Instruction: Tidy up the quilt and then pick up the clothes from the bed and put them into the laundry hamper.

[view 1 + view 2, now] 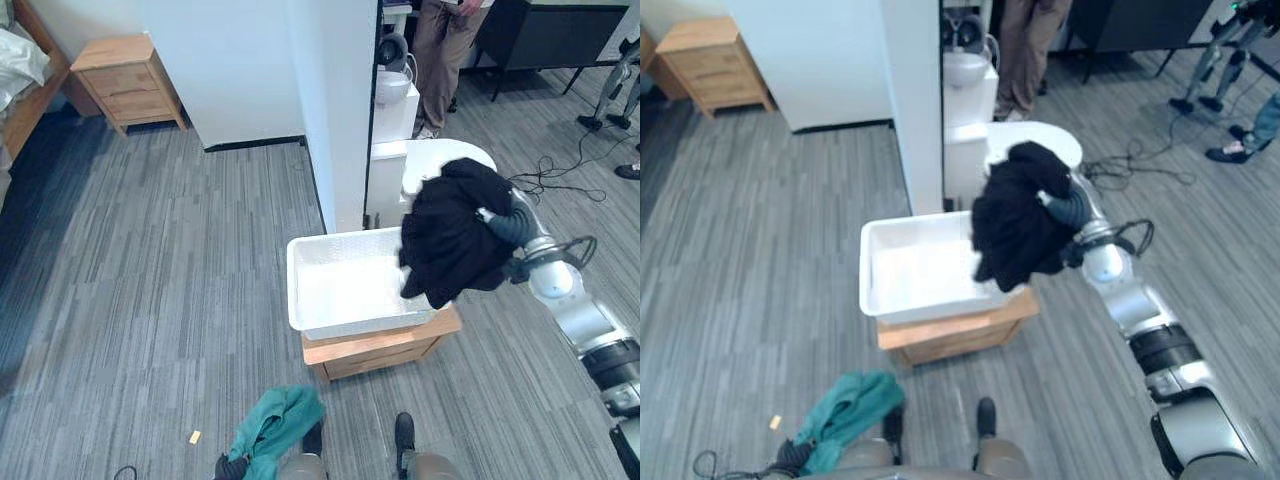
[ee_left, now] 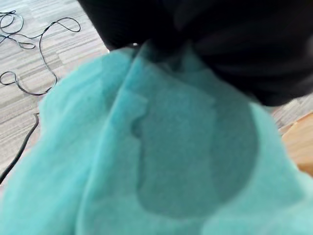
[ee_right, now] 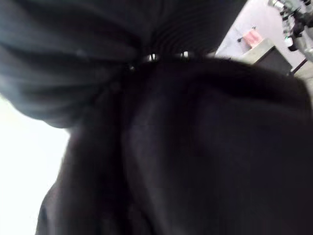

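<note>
The robot's right hand (image 1: 497, 222) reaches out over the far right corner of the white laundry hamper (image 1: 340, 310), and a black garment (image 1: 455, 235) hangs bunched from it, draping down past the hamper's right rim. The cloth covers the fingers; the right wrist view is taken up by dark fabric and the ribbed cover, so I cannot tell how the fingers sit. The hamper rests on a low wooden stand (image 1: 380, 345) on the grey carpet (image 1: 150, 270), below and to the left of the raised hand, with a white pillar (image 1: 335, 100) just behind it. Down near the robot's feet, the left hand (image 1: 232, 467) is low, with a teal garment (image 1: 275, 425) gathered at it and spilling up and to the side; the left wrist view shows teal cloth (image 2: 161, 161) pressed against the dark cover, and the fingers are hidden there too. Well beyond the left hand stands a wooden nightstand (image 1: 125, 80), and a person's legs (image 1: 440, 55) stand past the pillar.
</note>
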Tool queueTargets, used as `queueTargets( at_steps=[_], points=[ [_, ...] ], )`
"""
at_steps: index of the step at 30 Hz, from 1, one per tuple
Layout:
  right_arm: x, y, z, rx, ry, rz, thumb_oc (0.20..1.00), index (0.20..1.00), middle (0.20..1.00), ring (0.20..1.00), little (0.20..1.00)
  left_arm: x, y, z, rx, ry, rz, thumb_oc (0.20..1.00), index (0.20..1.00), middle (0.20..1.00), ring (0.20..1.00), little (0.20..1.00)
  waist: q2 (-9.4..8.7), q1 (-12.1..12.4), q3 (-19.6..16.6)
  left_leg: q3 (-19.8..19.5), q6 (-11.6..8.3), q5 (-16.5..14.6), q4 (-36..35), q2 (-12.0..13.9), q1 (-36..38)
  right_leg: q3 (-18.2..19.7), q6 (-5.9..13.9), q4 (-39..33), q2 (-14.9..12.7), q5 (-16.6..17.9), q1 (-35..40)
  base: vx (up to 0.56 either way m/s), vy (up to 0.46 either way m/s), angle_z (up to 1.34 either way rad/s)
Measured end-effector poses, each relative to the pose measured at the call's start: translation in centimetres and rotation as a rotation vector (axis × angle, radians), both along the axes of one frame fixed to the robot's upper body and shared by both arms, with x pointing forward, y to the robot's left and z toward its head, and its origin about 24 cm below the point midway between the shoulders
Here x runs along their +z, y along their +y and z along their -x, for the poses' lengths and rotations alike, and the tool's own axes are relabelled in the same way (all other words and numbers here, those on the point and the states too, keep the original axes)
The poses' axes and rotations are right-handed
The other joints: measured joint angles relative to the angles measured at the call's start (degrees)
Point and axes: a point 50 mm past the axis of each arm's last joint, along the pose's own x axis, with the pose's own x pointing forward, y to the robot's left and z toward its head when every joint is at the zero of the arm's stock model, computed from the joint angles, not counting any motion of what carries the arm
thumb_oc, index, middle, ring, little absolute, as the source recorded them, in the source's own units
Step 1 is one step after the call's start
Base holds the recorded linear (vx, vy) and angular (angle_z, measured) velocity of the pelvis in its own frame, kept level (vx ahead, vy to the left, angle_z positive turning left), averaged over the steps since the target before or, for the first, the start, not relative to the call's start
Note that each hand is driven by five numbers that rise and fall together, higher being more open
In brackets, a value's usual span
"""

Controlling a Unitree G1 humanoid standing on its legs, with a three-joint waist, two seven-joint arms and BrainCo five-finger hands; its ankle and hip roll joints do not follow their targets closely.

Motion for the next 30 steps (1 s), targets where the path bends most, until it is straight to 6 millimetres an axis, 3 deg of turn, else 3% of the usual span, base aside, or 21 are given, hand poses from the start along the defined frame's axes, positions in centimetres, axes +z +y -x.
queueTargets(
  at_steps=[4,8,9,11,12,14,18,20,22,24,25,27,30],
  points=[
    [0.5,2.0,-1.1,0.06,0.01,0.028,0.2,0.2,0.2,0.2,0.2,-0.1,-1.1,-0.5,0.009,-0.03,0.035,0.2,0.2,0.2,0.2,0.2,0.98,0.09,-0.19,-1.53,-0.55,0.34,0.13,0.48,-0.89,-1.57,-0.58,0.01,0.5,-0.32,0.11,0.03,-0.063,0.23],
    [-1.0,3.6,-2.2,0.08,0.082,0.034,0.2,0.2,0.2,0.2,0.2,0.1,-1.6,-1.2,0.05,-0.079,0.066,0.2,0.2,0.2,0.2,0.2,2.05,0.94,-0.26,-3.23,-0.79,0.56,0.13,0.43,-1.85,-3.05,-0.82,0.01,0.32,-0.48,0.18,0.02,-0.061,0.21],
    [-1.6,4.0,-2.5,0.079,0.102,0.021,1.0,1.0,1.0,1.0,1.0,0.2,-1.7,-1.6,0.046,-0.099,0.066,0.2,0.2,0.2,0.2,0.2,2.41,1.73,-0.14,-3.56,-0.8,0.64,0.14,0.5,-2.03,-3.46,-0.85,0.0,0.27,-0.49,0.13,0.03,-0.077,0.22],
    [-3.8,5.1,-3.2,0.063,0.189,-0.02,1.0,1.0,1.0,1.0,1.0,0.8,-2.1,-2.7,0.022,-0.162,0.071,0.2,0.2,0.2,0.2,0.2,2.83,2.37,-0.25,-4.66,-0.91,0.75,0.13,0.45,-2.12,-4.18,-0.88,0.02,0.34,-0.54,0.33,0.04,-0.054,0.21],
    [-5.7,5.1,-3.3,0.043,0.271,0.003,1.0,1.0,1.0,1.0,1.0,1.3,-2.6,-4.0,0.018,-0.226,0.093,0.2,0.2,0.2,0.2,0.2,3.27,2.97,-0.35,-5.34,-1.24,0.79,-0.07,0.53,-2.69,-5.01,-1.14,0.03,0.35,-0.71,0.44,0.03,-0.025,0.36],
    [-7.2,4.7,-3.3,0.02,0.348,0.046,1.0,1.0,1.0,1.0,1.0,2.6,-3.0,-6.3,0.005,-0.341,0.117,0.2,0.2,0.2,0.2,0.2,3.88,4.34,-0.4,-6.61,-1.2,1.03,0.08,0.48,-3.7,-6.19,-1.18,0.08,0.33,-0.73,0.09,0.03,-0.025,0.35],
    [-7.5,4.1,-3.3,-0.007,0.354,0.103,1.0,1.0,1.0,1.0,1.0,5.8,-2.5,-9.8,-0.056,-0.544,0.103,0.2,0.2,0.2,0.2,0.2,4.25,5.06,-0.32,-7.17,-1.07,1.64,0.12,0.25,-3.91,-6.67,-1.19,0.11,0.21,-0.73,0.17,0.01,-0.012,0.09],
    [-6.6,3.6,-3.2,-0.012,0.304,0.144,1.0,1.0,1.0,1.0,1.0,8.6,-1.9,-12.0,-0.116,-0.677,0.079,0.2,0.2,0.2,0.2,0.2,4.24,4.75,-0.3,-7.38,-1.05,1.68,0.11,0.06,-3.97,-6.83,-1.19,0.05,0.05,-0.73,0.18,0.03,-0.004,0.05],
    [-5.5,1.2,-1.8,-0.03,0.227,0.14,1.0,1.0,1.0,1.0,1.0,13.9,-1.0,-14.5,-0.269,-0.904,0.041,0.2,0.2,0.2,0.2,0.2,4.19,4.49,-0.29,-7.43,-1.04,1.7,0.11,-0.09,-3.59,-6.99,-1.18,0.06,-0.25,-0.74,0.59,0.07,0.014,0.09],
    [-4.6,-1.8,0.8,-0.078,0.144,0.109,1.0,1.0,1.0,1.0,1.0,17.7,-0.5,-15.7,-0.403,-1.015,-0.014,0.2,0.2,0.2,0.2,0.2,4.03,4.17,-0.2,-7.57,-0.92,1.48,0.11,-0.36,-3.23,-7.09,-1.61,0.09,-0.48,-1.04,1.09,0.08,0.021,0.03],
    [-4.7,-3.7,2.4,-0.115,0.127,0.135,1.0,1.0,1.0,1.0,1.0,20.3,0.7,-15.9,-0.448,-1.105,-0.071,0.2,0.2,0.2,0.2,0.2,3.63,3.27,-0.2,-6.82,-0.86,1.33,0.11,-0.57,-2.25,-6.32,-1.61,0.31,-0.64,-1.03,1.63,0.08,0.022,-0.18],
    [-5.8,-8.0,6.3,-0.261,0.134,0.139,1.0,1.0,1.0,1.0,1.0,23.8,1.5,-16.4,-0.471,-1.231,-0.137,0.2,0.2,0.2,0.2,0.2,3.27,2.01,-0.26,-5.48,-0.47,0.21,-0.25,-0.82,-0.41,-5.42,-1.87,0.05,-1.13,-1.25,3.1,0.09,0.02,-0.33],
    [-9.0,-11.5,10.6,-0.422,0.249,0.123,1.0,1.0,1.0,1.0,1.0,28.2,1.4,-16.8,-0.607,-1.366,-0.276,0.2,0.2,0.2,0.2,0.2,1.83,-2.77,-0.49,-3.03,-0.56,-0.9,-0.26,-0.74,1.27,-2.69,-1.85,0.03,-0.98,-1.26,3.02,0.04,0.011,-0.48]
  ],
)
